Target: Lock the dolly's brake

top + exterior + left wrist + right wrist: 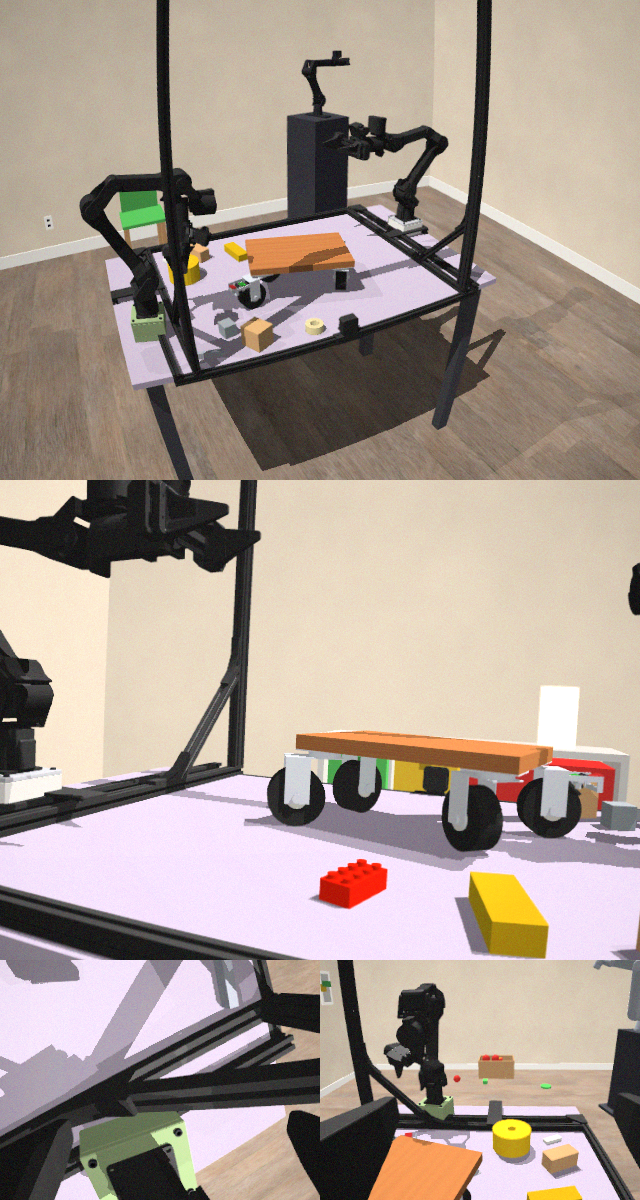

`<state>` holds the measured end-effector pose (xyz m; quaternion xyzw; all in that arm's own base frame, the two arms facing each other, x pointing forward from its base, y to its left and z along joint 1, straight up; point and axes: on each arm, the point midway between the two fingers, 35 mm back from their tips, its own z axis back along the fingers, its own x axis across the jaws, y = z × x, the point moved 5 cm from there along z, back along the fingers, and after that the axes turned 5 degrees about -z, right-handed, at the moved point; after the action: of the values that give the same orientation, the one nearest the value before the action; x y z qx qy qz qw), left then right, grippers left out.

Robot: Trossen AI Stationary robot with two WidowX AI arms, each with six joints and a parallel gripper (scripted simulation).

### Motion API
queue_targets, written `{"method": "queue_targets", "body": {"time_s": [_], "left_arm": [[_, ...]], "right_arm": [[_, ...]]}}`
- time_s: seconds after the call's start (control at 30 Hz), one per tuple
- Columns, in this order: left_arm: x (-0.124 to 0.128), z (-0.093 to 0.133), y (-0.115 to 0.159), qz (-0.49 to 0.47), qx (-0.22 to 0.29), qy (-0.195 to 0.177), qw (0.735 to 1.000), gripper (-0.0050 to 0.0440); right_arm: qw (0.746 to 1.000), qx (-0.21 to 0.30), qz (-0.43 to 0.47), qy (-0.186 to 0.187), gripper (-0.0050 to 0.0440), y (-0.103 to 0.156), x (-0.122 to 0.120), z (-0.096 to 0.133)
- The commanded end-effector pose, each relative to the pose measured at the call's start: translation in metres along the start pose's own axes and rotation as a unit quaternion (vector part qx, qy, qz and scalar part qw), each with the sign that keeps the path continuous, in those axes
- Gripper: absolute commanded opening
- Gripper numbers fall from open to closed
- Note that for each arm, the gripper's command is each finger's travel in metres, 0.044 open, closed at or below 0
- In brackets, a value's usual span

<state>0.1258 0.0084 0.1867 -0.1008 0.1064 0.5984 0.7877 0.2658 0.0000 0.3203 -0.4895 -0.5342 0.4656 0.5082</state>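
The dolly (299, 253) has an orange wooden deck on black casters and stands mid-table; it also shows in the exterior view (423, 751) and the right wrist view (414, 1187). Its near-left caster (252, 294) carries the brake pedal (237, 284), whose red end points outward to the left with a green part beside it. My left gripper (195, 237) hangs open and empty behind the frame post, left of the dolly and apart from the pedal. My right gripper (336, 142) is open and empty, raised high above the table's back edge; it also shows in the exterior view (222, 536).
A yellow cylinder (189, 268), a tan cube (200, 253) and a yellow block (235, 251) lie left of the dolly. A grey cube (227, 327), a tan box (256, 333), a cream ring (314, 325) and a black box (347, 325) sit near the front edge. A red brick (353, 883) lies behind the dolly.
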Motion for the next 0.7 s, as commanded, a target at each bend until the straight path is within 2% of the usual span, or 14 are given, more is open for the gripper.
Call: {"method": "queue_targets", "body": {"time_s": [0.0,0.53,0.67], "left_arm": [[0.000,0.000,0.000,0.000,0.000,0.000,1.000,0.0440],[0.000,0.000,0.000,0.000,0.000,0.000,1.000,0.0440],[0.008,0.001,-0.010,0.027,0.002,-0.013,1.000,0.0344]], "right_arm": [[1.000,0.000,0.000,0.000,0.0440,0.000,0.000,0.000],[1.000,0.000,0.000,0.000,0.0440,0.000,0.000,0.000],[1.000,0.002,0.003,0.000,0.0440,-0.010,-0.019,0.009]]}}
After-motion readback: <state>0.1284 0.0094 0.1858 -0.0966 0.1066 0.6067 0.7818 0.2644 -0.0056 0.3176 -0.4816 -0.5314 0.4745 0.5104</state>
